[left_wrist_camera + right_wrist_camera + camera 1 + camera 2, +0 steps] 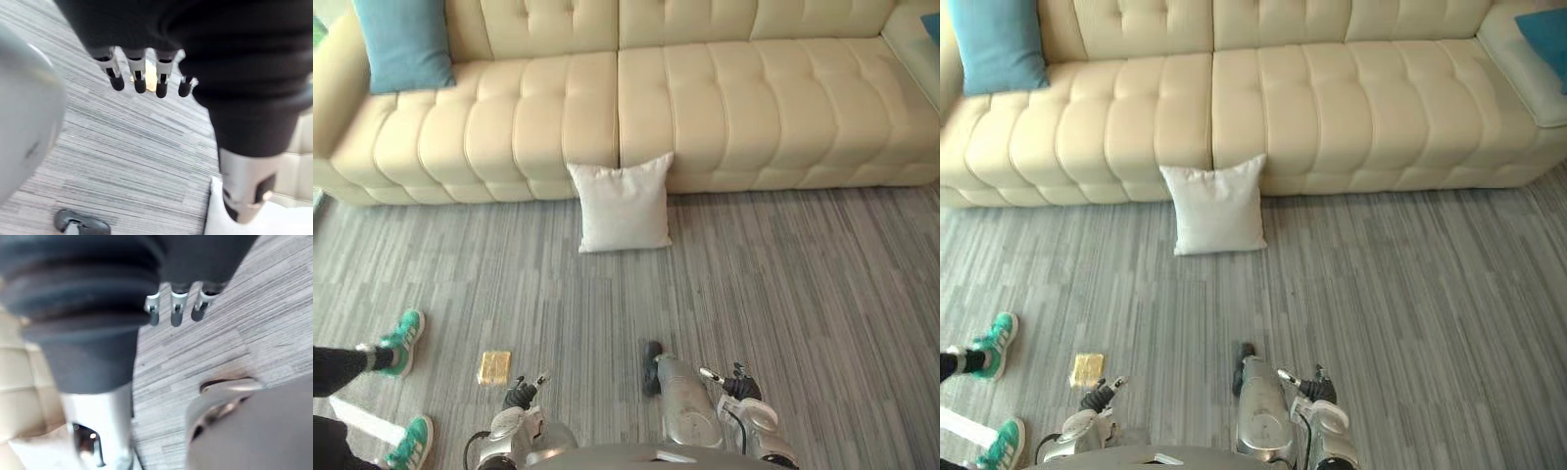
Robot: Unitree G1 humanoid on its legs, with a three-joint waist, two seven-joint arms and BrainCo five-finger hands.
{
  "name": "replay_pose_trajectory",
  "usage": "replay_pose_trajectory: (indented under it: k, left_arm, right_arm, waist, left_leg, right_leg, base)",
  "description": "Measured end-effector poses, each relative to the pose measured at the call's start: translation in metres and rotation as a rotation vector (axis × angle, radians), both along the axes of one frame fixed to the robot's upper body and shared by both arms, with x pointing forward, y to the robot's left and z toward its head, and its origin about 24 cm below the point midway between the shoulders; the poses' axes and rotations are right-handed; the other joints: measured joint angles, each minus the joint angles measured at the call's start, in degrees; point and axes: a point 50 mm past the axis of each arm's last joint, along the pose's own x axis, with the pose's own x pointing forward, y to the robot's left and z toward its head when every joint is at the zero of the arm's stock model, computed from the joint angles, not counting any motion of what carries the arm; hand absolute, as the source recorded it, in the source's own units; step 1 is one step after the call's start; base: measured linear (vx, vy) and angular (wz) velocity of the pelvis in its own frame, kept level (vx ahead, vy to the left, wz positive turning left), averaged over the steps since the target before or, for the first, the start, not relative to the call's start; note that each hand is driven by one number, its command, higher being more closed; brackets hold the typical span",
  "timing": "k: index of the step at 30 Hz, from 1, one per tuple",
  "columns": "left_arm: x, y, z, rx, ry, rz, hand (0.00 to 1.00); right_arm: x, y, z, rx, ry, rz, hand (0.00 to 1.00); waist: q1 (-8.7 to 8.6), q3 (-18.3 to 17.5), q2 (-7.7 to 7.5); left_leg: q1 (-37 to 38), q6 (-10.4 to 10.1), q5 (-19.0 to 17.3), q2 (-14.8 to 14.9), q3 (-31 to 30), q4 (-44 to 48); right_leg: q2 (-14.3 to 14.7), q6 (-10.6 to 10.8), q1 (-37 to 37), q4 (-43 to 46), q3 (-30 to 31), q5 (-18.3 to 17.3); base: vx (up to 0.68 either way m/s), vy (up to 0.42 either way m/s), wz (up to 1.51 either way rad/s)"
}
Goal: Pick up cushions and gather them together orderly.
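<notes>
A white cushion (pixel 623 204) stands on the grey carpet, leaning against the front of the cream sofa (pixel 724 98) near its middle seam. A blue cushion (pixel 403 41) leans upright at the sofa's left end. Another blue cushion (pixel 1545 34) lies on the sofa's far right part. My left hand (pixel 140 83) hangs over the carpet with straight fingers and holds nothing; the white cushion (pixel 274 226) shows beyond its thumb. Likewise my right hand (pixel 176 316) hangs over the floor, fingers relaxed and empty, well short of the white cushion (pixel 39 450).
A small yellow packet (pixel 493 367) lies on the carpet at the near left. A person's legs in green shoes (pixel 401 343) stand at the left edge. Open carpet stretches between me and the sofa.
</notes>
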Motion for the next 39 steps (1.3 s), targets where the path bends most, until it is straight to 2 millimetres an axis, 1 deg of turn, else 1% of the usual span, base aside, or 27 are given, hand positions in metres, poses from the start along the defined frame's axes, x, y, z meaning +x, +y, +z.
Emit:
replay_pose_trajectory:
  k: [1, 3, 4, 5, 7, 9, 10, 11, 12, 13, 14, 15, 16, 18, 19, 20, 21, 22, 24, 26, 27, 28, 29, 30, 33, 36, 39]
  left_arm:
    - [0.004, -0.002, 0.002, -0.003, -0.019, 0.0, 0.0]
    - [0.009, -0.004, 0.005, -0.004, -0.044, -0.003, 0.0]
    - [0.01, -0.003, 0.006, -0.001, -0.051, -0.003, 0.0]
    - [0.014, -0.003, 0.009, 0.002, -0.07, -0.004, 0.0]
    - [0.016, -0.003, 0.009, 0.003, -0.077, -0.005, 0.0]
    - [0.016, -0.003, 0.01, 0.003, -0.078, -0.004, 0.0]
    - [0.015, -0.002, 0.009, 0.005, -0.073, -0.001, 0.0]
    - [0.014, 0.0, 0.009, 0.008, -0.071, 0.001, 0.0]
    - [0.012, 0.005, 0.008, 0.02, -0.063, 0.003, 0.0]
    - [0.009, 0.017, 0.008, 0.049, -0.054, 0.004, 0.0]
    - [0.006, 0.024, 0.008, 0.068, -0.046, 0.005, 0.0]
    - [0.005, 0.028, 0.007, 0.077, -0.036, 0.005, 0.0]
    - [0.002, 0.031, 0.006, 0.081, -0.023, 0.007, 0.0]
    - [-0.006, 0.033, 0.002, 0.087, 0.016, -0.006, 0.0]
    - [-0.01, 0.033, 0.0, 0.088, 0.038, -0.014, 0.0]
    - [-0.015, 0.033, -0.002, 0.091, 0.057, -0.033, 0.0]
    - [-0.018, 0.032, -0.003, 0.09, 0.066, -0.034, 0.0]
    - [-0.022, 0.033, -0.003, 0.085, 0.072, -0.027, 0.0]
    - [-0.022, 0.03, -0.004, 0.079, 0.075, -0.037, 0.0]
    - [-0.023, 0.03, -0.004, 0.072, 0.077, -0.03, 0.0]
    - [-0.024, 0.03, -0.005, 0.071, 0.081, -0.031, 0.0]
    - [-0.025, 0.03, -0.005, 0.071, 0.083, -0.031, 0.0]
    - [-0.025, 0.031, -0.005, 0.075, 0.085, -0.029, 0.0]
    - [-0.025, 0.025, -0.007, 0.05, 0.091, -0.015, 0.0]
    - [-0.024, 0.008, -0.009, 0.013, 0.089, -0.021, 0.0]
    - [-0.023, 0.006, -0.009, 0.008, 0.09, -0.025, 0.0]
    - [-0.022, 0.007, -0.009, 0.009, 0.087, -0.025, 0.0]
  right_arm:
    - [-0.002, 0.004, -0.002, 0.011, 0.005, -0.003, 0.0]
    - [-0.005, 0.008, -0.004, 0.019, 0.015, -0.002, 0.0]
    - [-0.006, 0.008, -0.004, 0.02, 0.016, -0.001, 0.0]
    - [-0.007, 0.009, -0.004, 0.021, 0.019, -0.003, 0.0]
    - [-0.009, 0.009, -0.005, 0.027, 0.022, -0.012, 0.0]
    - [-0.012, 0.01, -0.006, 0.029, 0.03, -0.015, 0.0]
    - [-0.012, 0.01, -0.008, 0.027, 0.04, -0.008, 0.0]
    - [-0.013, 0.011, -0.009, 0.03, 0.049, -0.005, 0.0]
    - [-0.018, 0.017, -0.014, 0.049, 0.079, 0.004, 0.0]
    - [-0.022, 0.024, -0.019, 0.071, 0.108, 0.006, 0.0]
    - [-0.025, 0.032, -0.022, 0.093, 0.124, 0.011, 0.0]
    - [-0.03, 0.036, -0.024, 0.106, 0.138, 0.013, 0.0]
    - [-0.033, 0.036, -0.026, 0.107, 0.15, 0.015, 0.0]
    - [-0.027, 0.035, -0.024, 0.095, 0.142, 0.045, 0.0]
    - [-0.022, 0.034, -0.022, 0.086, 0.13, 0.068, 0.0]
    - [-0.02, 0.033, -0.022, 0.084, 0.123, 0.08, 0.0]
    - [-0.02, 0.032, -0.021, 0.082, 0.124, 0.082, 0.0]
    - [-0.019, 0.033, -0.021, 0.08, 0.123, 0.09, 0.0]
    - [-0.017, 0.033, -0.02, 0.075, 0.118, 0.101, 0.0]
    - [-0.011, 0.032, -0.018, 0.069, 0.105, 0.114, 0.0]
    - [-0.007, 0.032, -0.017, 0.068, 0.096, 0.118, 0.0]
    - [-0.007, 0.032, -0.017, 0.067, 0.096, 0.118, 0.0]
    - [-0.009, 0.033, -0.018, 0.072, 0.101, 0.117, 0.0]
    - [-0.004, 0.027, -0.015, 0.052, 0.087, 0.122, 0.0]
    - [-0.002, 0.013, -0.011, 0.028, 0.073, 0.091, 0.0]
    - [-0.006, 0.013, -0.013, 0.031, 0.085, 0.082, 0.0]
    - [-0.008, 0.014, -0.015, 0.036, 0.096, 0.082, 0.0]
  waist:
    - [0.6, 0.2, -0.4]
    - [1.48, 0.0, -0.09]
    - [1.71, 0.0, -0.16]
    - [2.97, 0.0, -0.29]
    - [3.56, 0.0, -0.58]
    - [4.31, -0.2, -0.81]
    - [4.43, -0.3, -0.7]
    - [4.64, -0.4, -1.04]
    - [5.15, -1.9, -2.71]
    - [5.64, -3.5, -5.47]
    - [5.49, -4.5, -7.33]
    - [5.15, -5.0, -8.26]
    - [5.19, -5.2, -8.71]
    - [4.25, -5.0, -8.53]
    - [3.35, -4.8, -8.25]
    - [3.59, -4.3, -7.54]
    - [3.88, -4.2, -7.41]
    - [3.74, -4.2, -7.28]
    - [3.58, -4.1, -7.22]
    - [3.28, -4.0, -7.09]
    - [2.7, -3.8, -6.95]
    - [2.67, -3.8, -6.98]
    - [2.64, -3.7, -7.6]
    - [2.7, -2.3, -5.19]
    - [2.47, -1.7, -2.18]
    - [2.49, -1.8, -2.39]
    - [3.08, -2.2, -2.32]
  left_leg:
    - [-2.9, 1.2, -4.5, 0.3, 3.1, 1.4]
    - [-8.4, 3.9, -10.1, 0.0, 8.7, -3.3]
    - [-9.8, 4.5, -10.5, -0.4, 10.1, -6.6]
    - [-12.6, 5.0, -10.9, -2.6, 12.1, -18.5]
    - [-13.0, 4.8, -9.8, -5.0, 12.1, -29.0]
    - [-13.3, 3.5, -5.8, -8.4, 8.5, -45.1]
    - [-13.6, 4.2, -4.5, -8.6, 6.1, -49.4]
    - [-13.5, 4.3, -1.0, -8.7, 5.4, -49.3]
    - [-12.9, 4.7, 3.7, -10.3, 4.5, -48.9]
    - [-13.1, 5.7, 3.6, -12.3, 4.3, -47.3]
    - [-13.8, 7.1, 1.0, -13.5, 4.5, -44.5]
    - [-14.2, 8.1, -1.5, -14.1, 5.0, -41.5]
    - [-13.2, 9.2, -4.4, -14.3, 6.4, -38.7]
    - [-9.5, 10.6, -7.6, -14.5, 8.1, -37.2]
    - [-7.1, 11.4, -8.1, -14.6, 8.0, -37.3]
    - [-3.1, 11.5, -8.2, -14.8, 8.0, -39.5]
    - [0.1, 11.5, -8.2, -15.0, 7.9, -41.6]
    - [3.4, 11.5, -8.1, -15.0, 7.9, -44.1]
    - [7.0, 11.4, -8.1, -15.1, 7.5, -47.2]
    - [7.5, 11.1, -7.9, -15.1, 7.0, -48.1]
    - [7.6, 10.8, -7.9, -15.0, 5.9, -48.2]
    - [7.8, 10.0, -8.0, -15.1, 5.7, -48.2]
    - [8.8, 8.4, -8.7, -15.8, 4.9, -48.4]
    - [11.3, 5.2, -10.7, -14.2, 3.3, -49.5]
    - [11.5, 5.0, -10.5, -12.5, 1.8, -51.2]
    - [11.6, 3.8, -9.3, -11.7, -0.3, -50.8]
    - [11.0, 3.2, -8.8, -11.6, -0.4, -50.1]
  right_leg:
    - [0.2, -0.1, 3.3, -1.8, 0.0, -0.9]
    - [0.5, 0.3, 10.0, -6.2, -1.2, -1.8]
    - [0.5, 0.6, 11.5, -7.1, -1.5, -2.1]
    - [0.3, 1.5, 14.7, -9.1, -1.1, -3.0]
    - [-0.2, 2.7, 16.5, -10.0, -0.7, -3.2]
    - [-0.7, 5.1, 19.3, -11.9, 1.1, -4.8]
    - [-0.4, 6.7, 21.2, -13.5, 3.1, -5.7]
    - [-0.6, 7.4, 22.0, -14.0, 4.1, -6.1]
    - [-2.1, 8.1, 22.8, -15.4, 6.8, -6.8]
    - [-4.0, 7.6, 22.7, -15.7, 8.9, -7.2]
    - [-5.5, 7.1, 22.1, -14.6, 10.4, -6.7]
    - [-6.6, 7.6, 20.8, -11.6, 11.6, -6.2]
    - [-7.7, 7.9, 18.3, -4.6, 14.2, -6.0]
    - [-8.7, 13.1, 12.2, 12.2, 16.5, -2.3]
    - [-8.4, 14.7, 9.2, 21.1, 16.1, -1.4]
    - [-8.3, 13.0, 6.7, 27.5, 13.5, -2.4]
    - [-8.4, 10.9, 6.0, 29.8, 10.7, -4.0]
    - [-8.4, 9.8, 5.4, 30.7, 7.3, -5.5]
    - [-8.6, 8.5, 1.9, 26.3, 1.0, -8.8]
    - [-8.2, 7.8, -1.1, 18.8, -1.0, -9.4]
    - [-6.8, 6.9, -2.4, 8.3, -0.1, -7.4]
    - [-6.0, 6.7, -2.4, 4.1, 1.1, -5.2]
    - [-4.9, 6.3, -0.9, -4.9, 3.5, 1.6]
    - [-2.8, 5.6, 1.2, -6.1, 4.1, 7.8]
    - [-0.8, 5.1, 1.5, -6.9, 3.5, 6.3]
    - [-0.8, 4.9, 2.9, -6.8, 1.5, 4.3]
    - [-1.3, 5.2, 4.0, -8.3, 0.0, 4.0]
  base:
    - [0.45, -0.063, 0.02]
    - [0.46, -0.025, 0.11]
    - [0.48, 0.032, 0.02]
    - [0.41, 0.052, -0.1]
    - [0.4, 0.095, -0.18]
    - [0.52, 0.226, -0.5]
    - [0.49, 0.284, -0.76]
    - [0.54, 0.336, -0.89]
    - [0.55, 0.302, -0.9]
    - [0.68, 0.322, -0.93]
    - [0.56, 0.24, -0.63]
    - [0.55, 0.275, -0.44]
    - [0.5, 0.278, -0.4]
    - [0.47, 0.24, -0.3]
    - [0.42, 0.164, -0.11]
    - [0.4, 0.137, -0.12]
    - [0.38, 0.097, -0.11]
    - [0.35, 0.053, 0.03]
    - [0.34, -0.005, 0.21]
    - [0.26, -0.125, 0.24]
    - [0.26, -0.186, 0.29]
    - [0.27, -0.225, 0.34]
    - [0.34, -0.265, 0.18]
    - [0.32, -0.239, 0.1]
    - [0.18, -0.151, -0.02]
    - [0.08, -0.108, 0.33]
    - [0.0, -0.019, 0.37]
